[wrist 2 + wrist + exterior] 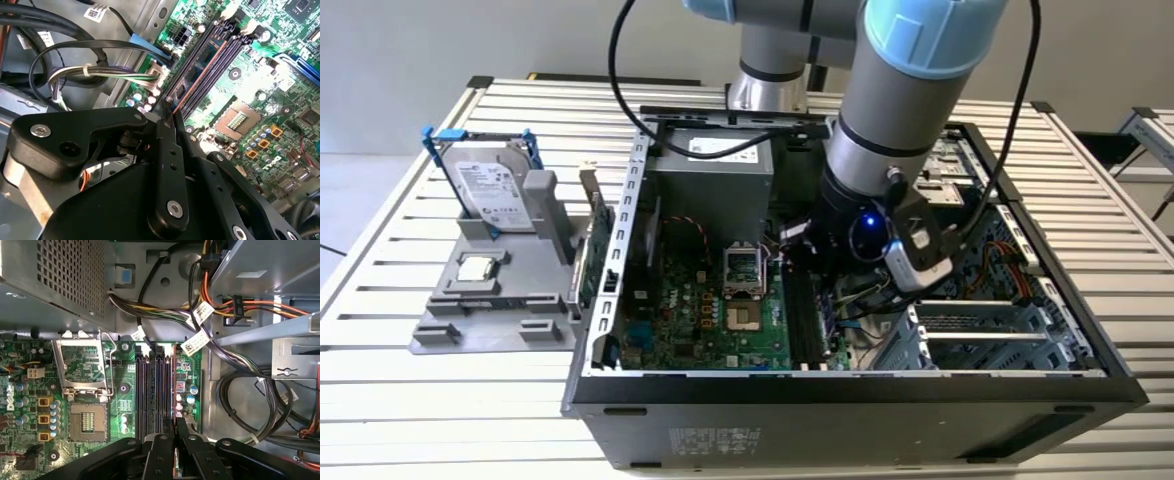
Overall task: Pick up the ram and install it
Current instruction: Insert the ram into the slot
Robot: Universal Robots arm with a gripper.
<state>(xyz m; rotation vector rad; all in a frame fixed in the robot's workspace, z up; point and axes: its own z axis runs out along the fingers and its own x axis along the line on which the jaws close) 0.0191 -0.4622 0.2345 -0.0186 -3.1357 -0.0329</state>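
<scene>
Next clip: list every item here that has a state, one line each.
tool: shut on the ram, low inside the case
ram: held on edge, standing in the memory slot nearest the drive bays
CPU socket: open, empty, retention frame raised
computer case: side panel off, lying flat
hard drive: standing in the grey holder outside the case
CPU chip: lying on the holder

Pale slatted metal surface (427,400) under everything — plain grey wall (480,40) behind, light floor (354,190) at the exterior view's left, second slatted bench (1150,135) at right.
</scene>
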